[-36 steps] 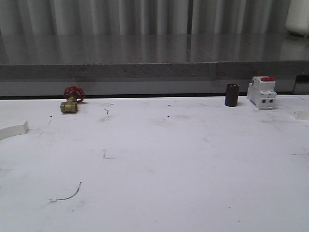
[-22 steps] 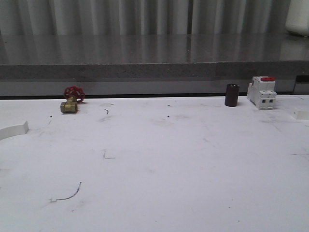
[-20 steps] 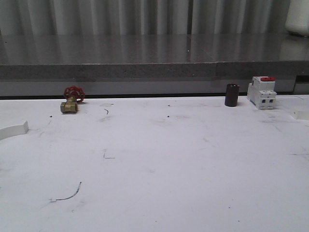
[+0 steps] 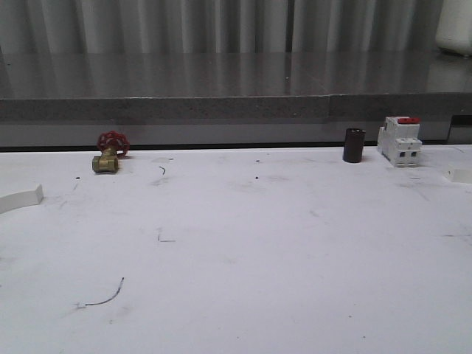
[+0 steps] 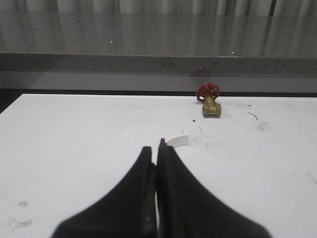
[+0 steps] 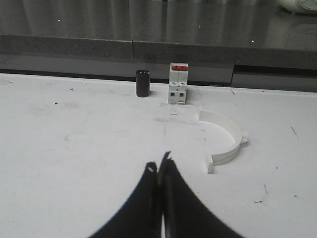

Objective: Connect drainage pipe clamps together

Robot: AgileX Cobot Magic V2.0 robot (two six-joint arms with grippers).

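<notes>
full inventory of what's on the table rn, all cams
drainage pipe clamps: 2, white; one half-ring at the table's left edge, the other at the right edge, lying flat, far apart.
valve: 1, brass body with red handwheel; back left of the table.
cylinder: 1, black, upright; back right, left of the breaker.
breaker: 1, white with red switch; back right.
table: 1, white, scuffed with dark marks.
left pincer: 1, black, jaws shut, empty, above the table.
right pincer: 1, black, jaws shut, empty, above the table.
</notes>
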